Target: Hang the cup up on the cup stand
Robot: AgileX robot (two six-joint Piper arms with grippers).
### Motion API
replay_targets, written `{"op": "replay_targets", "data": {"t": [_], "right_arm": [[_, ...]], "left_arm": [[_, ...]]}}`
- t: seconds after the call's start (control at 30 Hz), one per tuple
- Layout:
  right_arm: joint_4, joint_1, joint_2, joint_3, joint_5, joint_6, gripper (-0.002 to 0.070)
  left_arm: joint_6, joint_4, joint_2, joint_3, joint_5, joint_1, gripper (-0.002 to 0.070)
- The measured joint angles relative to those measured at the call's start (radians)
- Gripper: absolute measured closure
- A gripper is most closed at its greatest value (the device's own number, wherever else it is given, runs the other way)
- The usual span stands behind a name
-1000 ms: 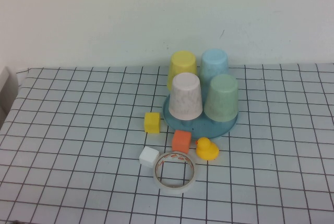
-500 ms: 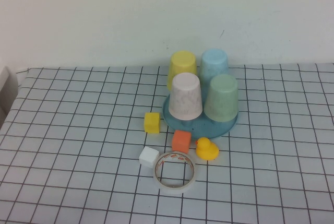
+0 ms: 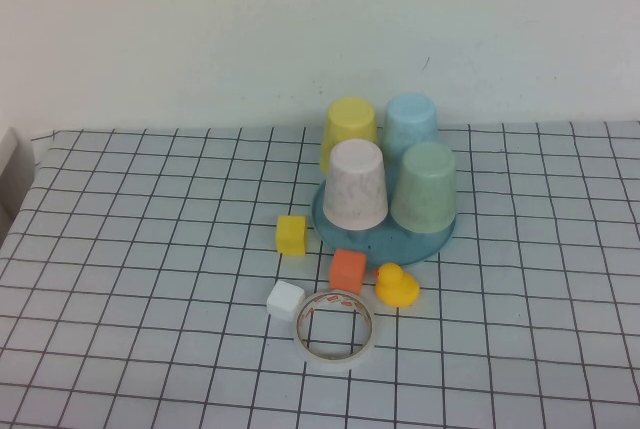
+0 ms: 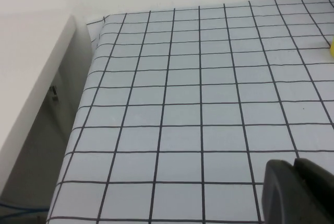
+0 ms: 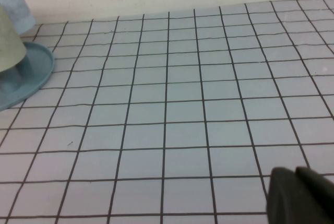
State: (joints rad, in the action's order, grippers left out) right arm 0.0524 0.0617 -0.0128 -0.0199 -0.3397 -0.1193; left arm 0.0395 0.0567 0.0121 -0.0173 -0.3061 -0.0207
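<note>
The pale mint-green cup (image 3: 424,186) sits upside down on the front right of the round teal cup stand (image 3: 390,241), beside a white-pink speckled cup (image 3: 356,185). Its pegs are hidden under the cups. In the right wrist view the cup (image 5: 8,41) and the stand's rim (image 5: 34,70) show at the edge, well away from my right gripper (image 5: 295,172), which is shut and holds nothing. My left gripper (image 4: 294,163) is also shut and holds nothing, low over the checked cloth near the table's left edge. Neither arm shows in the high view.
A yellow cup (image 3: 349,129) and a light blue cup (image 3: 411,124) stand at the back of the stand. In front lie a yellow cube (image 3: 291,234), an orange cube (image 3: 348,271), a white cube (image 3: 285,300), a yellow duck (image 3: 397,285) and a tape roll (image 3: 337,328).
</note>
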Motion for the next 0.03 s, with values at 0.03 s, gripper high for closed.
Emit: {"op": "replay_targets", "data": {"t": [0.03], "right_arm": [[0.0, 0.0, 0.0, 0.0, 0.0, 0.0, 0.0675]], "left_arm": [[0.0, 0.002, 0.0, 0.0, -0.002, 0.0, 0.0676]]}}
